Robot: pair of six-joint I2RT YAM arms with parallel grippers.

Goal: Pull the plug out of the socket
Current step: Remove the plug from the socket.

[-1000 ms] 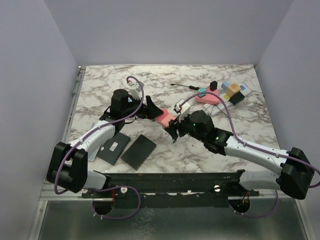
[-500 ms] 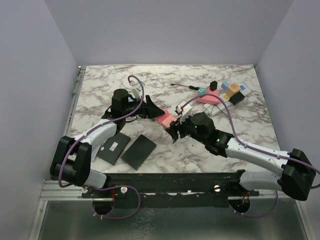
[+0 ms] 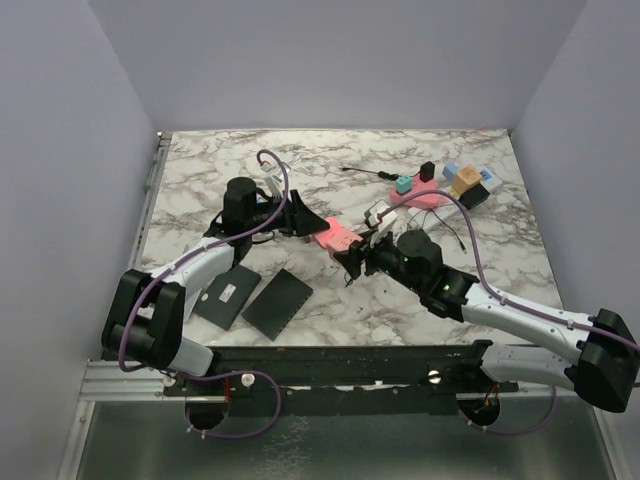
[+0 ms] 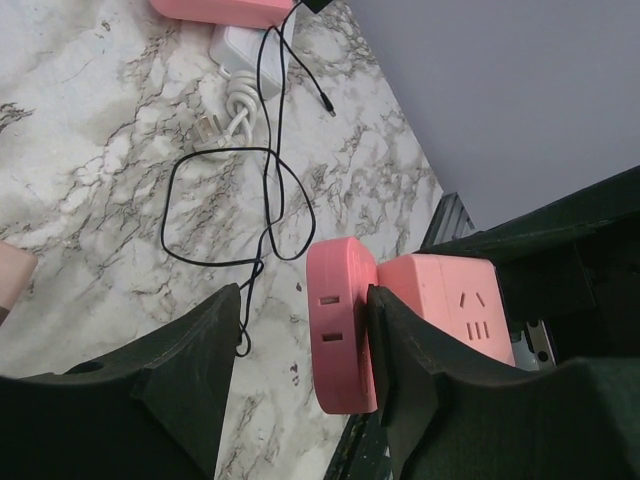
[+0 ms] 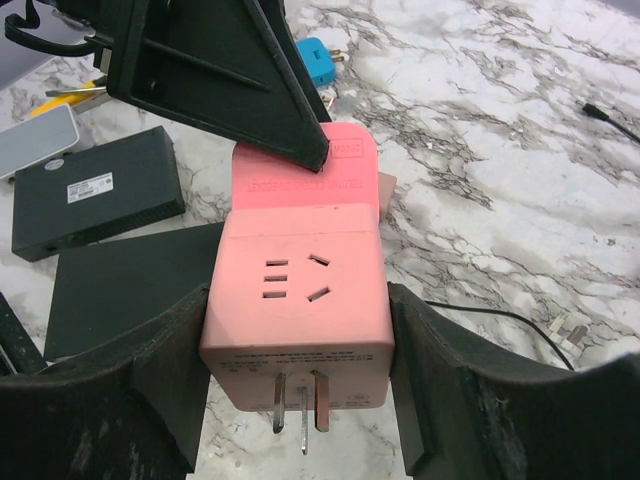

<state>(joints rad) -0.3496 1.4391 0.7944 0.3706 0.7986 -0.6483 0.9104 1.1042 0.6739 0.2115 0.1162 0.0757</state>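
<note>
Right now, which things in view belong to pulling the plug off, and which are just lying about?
In the job: pink cube adapter, gripped by the right gripper; flat pink block joined to it, inside the open left gripper.
Lying about: labelled black pad, plain black pad, white charger, teal cube, coloured blocks.

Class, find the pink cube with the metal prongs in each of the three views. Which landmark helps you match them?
Top external: pink cube sits mid-table, between the two arms' tips.
Left wrist: right of centre, joined to the flat pink block.
Right wrist: centre foreground, clamped in the right tool, prongs at its lower edge.
Shared landmark: the thin black cable.
</note>
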